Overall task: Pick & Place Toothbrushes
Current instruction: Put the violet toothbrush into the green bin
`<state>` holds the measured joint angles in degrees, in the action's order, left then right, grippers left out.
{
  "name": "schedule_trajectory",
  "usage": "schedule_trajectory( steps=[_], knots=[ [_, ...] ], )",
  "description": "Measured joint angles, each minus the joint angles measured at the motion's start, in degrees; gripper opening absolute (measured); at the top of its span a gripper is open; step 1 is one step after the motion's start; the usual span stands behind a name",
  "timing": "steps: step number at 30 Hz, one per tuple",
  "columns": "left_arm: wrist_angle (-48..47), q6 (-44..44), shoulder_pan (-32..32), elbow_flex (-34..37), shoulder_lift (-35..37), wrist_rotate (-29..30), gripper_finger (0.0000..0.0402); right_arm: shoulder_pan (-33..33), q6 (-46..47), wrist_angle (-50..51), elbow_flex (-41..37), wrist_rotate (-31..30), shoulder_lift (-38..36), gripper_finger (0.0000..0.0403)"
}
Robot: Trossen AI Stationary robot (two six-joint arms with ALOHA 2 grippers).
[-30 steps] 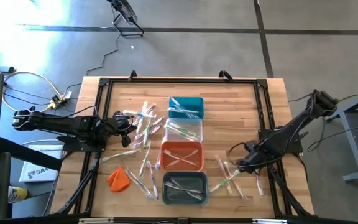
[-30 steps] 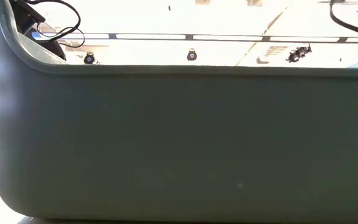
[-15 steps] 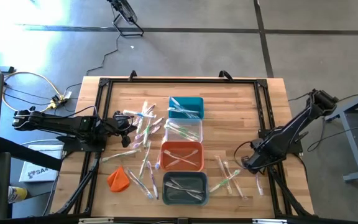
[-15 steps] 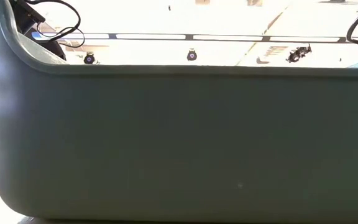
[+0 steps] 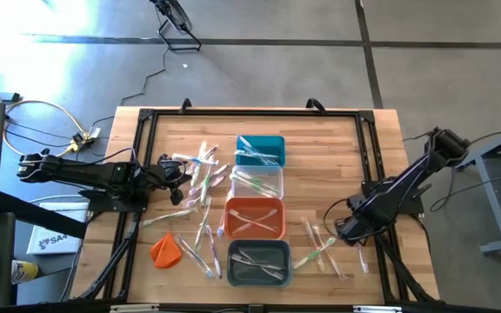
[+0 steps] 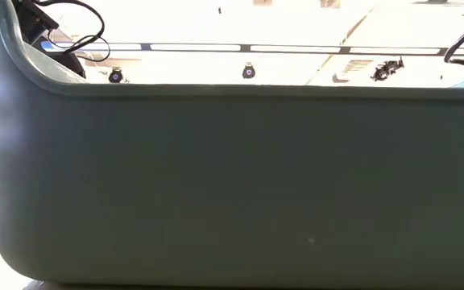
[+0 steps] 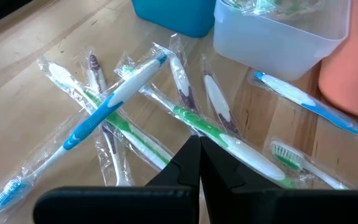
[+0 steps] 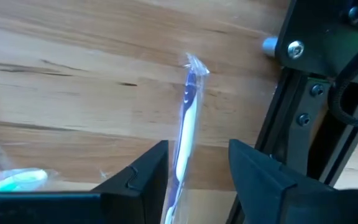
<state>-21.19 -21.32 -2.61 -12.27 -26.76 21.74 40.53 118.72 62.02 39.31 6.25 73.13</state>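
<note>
My right gripper (image 8: 197, 171) hangs wide over a wrapped white-and-blue plastic toothbrush (image 8: 185, 130) near the wooden surface's (image 5: 337, 156) right edge. The crinkly wrapper could slip, or I might clip the black frame rail (image 8: 303, 93). My left gripper (image 7: 197, 168) waits pinched.

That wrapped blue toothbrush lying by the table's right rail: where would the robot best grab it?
Probably at mid-handle. The blue toothbrush lies flat on the wooden table, lengthwise between the right gripper's open fingers, so coming straight down and pinching across its narrow width looks simplest, clear of the frame rail.
</note>
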Motion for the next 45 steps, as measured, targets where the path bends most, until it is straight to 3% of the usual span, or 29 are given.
schedule_trajectory(
  steps=[15, 21, 28, 38, 45],
  knots=[
    [0.0, 0.0, 0.0, 0.0, 0.0, 0.0, 0.0, 0.0, 1.1, -3.1, 0.0, 0.3, 4.0, 0.015],
    [0.0, 0.0, 0.0, 0.0, 0.0, 0.0, 0.0, 0.2, 1.1, -3.8, 0.0, 5.1, 5.5, 0.015],
    [0.0, 0.0, 0.0, 0.0, 0.0, 0.0, 0.0, 2.1, 2.0, -7.7, -0.1, 4.2, 5.6, 0.015],
    [0.0, 0.0, 0.0, 0.0, 0.0, 0.0, 0.0, 3.5, 4.6, -21.4, -8.0, 7.7, 5.4, 0.015],
    [0.0, 0.0, 0.0, 0.0, 0.0, 0.0, 0.0, 3.4, 3.7, -20.8, -8.4, 7.4, 5.4, 0.0134]
  ],
)
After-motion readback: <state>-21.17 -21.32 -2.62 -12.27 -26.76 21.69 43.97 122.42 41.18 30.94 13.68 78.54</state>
